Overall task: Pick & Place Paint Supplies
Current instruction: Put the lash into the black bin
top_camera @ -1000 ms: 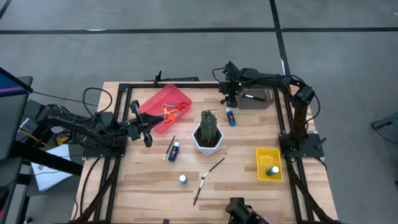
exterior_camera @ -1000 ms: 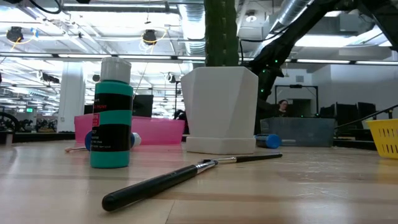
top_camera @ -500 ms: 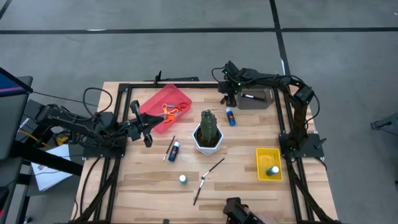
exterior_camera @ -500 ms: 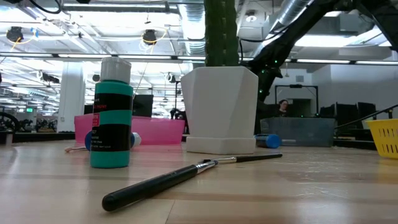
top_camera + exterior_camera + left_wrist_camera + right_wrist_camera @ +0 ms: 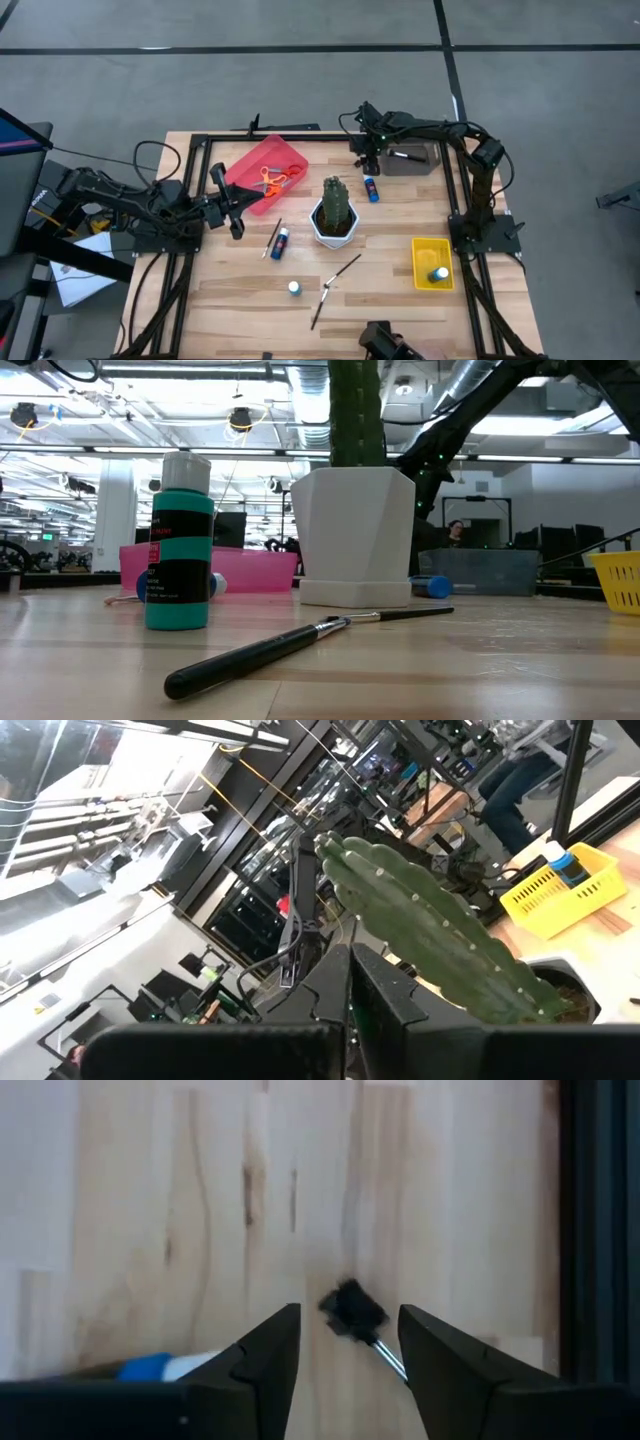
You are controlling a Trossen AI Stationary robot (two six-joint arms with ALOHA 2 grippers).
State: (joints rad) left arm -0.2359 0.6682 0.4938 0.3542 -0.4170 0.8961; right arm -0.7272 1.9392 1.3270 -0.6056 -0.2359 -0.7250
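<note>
- Stillness marks the left side: the left hand [image 5: 232,212] waits beside the red tray [image 5: 262,158], fingers pressed together and empty, just as a second ago.
- The scissors [image 5: 274,180] lie in that tray. A bottle [image 5: 281,240] lies just beside a brush [image 5: 272,238] on the surface [image 5: 380,290], in front of the tray.
- The right hand [image 5: 366,150] has drifted slightly leftward at the far edge, beside the grey box [image 5: 415,160]. Its fingers are spread and pinch nothing, though they have narrowed a little.
- This suggests it is lining up on a pick; another blue bottle [image 5: 371,187] lies loose just in front of it.
- One bottle already sits in the yellow bin [image 5: 420,262], so several supplies remain to be moved.
- Only the right wrist view shows what lies under that hand: a small dark tip [image 5: 350,1308] on a thin metal stem, on the wood between the fingers. The overhead view hides it.
- The low view shows an upright bottle [image 5: 181,540] and a brush [image 5: 300,645] near the cactus pot [image 5: 355,535], but not the left hand.
</note>
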